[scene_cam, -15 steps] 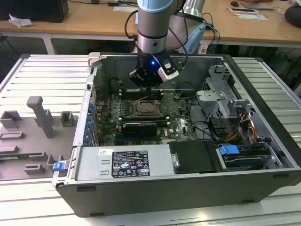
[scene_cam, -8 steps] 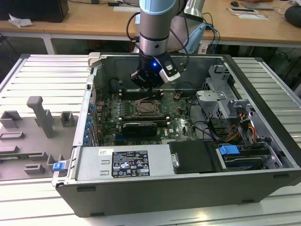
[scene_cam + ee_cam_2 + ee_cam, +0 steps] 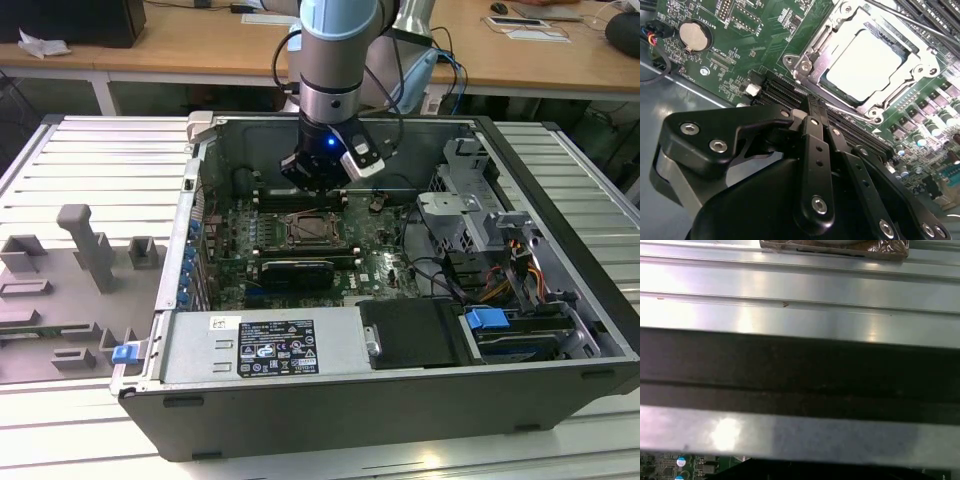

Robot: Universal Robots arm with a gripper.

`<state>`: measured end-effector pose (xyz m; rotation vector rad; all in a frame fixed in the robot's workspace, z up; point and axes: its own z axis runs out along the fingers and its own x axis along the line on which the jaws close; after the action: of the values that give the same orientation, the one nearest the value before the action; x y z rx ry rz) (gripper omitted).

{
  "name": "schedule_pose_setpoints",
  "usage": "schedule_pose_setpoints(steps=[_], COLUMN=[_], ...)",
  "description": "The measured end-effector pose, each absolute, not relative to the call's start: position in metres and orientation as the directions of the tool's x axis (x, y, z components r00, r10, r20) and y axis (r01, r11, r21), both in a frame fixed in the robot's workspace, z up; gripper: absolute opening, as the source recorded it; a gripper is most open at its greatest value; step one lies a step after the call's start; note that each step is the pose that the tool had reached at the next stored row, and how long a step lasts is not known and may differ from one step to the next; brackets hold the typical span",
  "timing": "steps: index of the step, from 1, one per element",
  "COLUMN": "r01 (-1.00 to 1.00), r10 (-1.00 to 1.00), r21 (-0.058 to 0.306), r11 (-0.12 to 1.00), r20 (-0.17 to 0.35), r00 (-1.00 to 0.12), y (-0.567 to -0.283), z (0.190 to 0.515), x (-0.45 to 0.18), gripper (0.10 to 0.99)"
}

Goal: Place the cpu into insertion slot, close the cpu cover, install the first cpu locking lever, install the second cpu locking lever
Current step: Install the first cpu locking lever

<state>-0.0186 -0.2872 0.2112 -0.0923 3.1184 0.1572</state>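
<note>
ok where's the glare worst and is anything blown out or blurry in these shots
Second wrist view: the cpu top is washed near white by glare, and the gripper up close looks soft. First wrist view: bright hot spots on the ribbed metal panel, with a dark band below it. Exterior view: even room light, inside of the case dimmer.

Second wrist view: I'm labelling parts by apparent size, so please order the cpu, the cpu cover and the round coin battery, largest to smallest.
1. cpu cover, framing the chip
2. cpu, inside its window
3. round coin battery, clearly smallest
</note>
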Motion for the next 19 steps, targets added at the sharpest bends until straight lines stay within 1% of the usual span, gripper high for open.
schedule_pose_setpoints(steps=[19], r01=[-0.06], r10=[-0.058], r21=[0.095], r11=[0.994], r20=[-0.019], r00=[-0.998], y=[-0.2873], z=[0.2027], x=[-0.0168], gripper=[0.11])
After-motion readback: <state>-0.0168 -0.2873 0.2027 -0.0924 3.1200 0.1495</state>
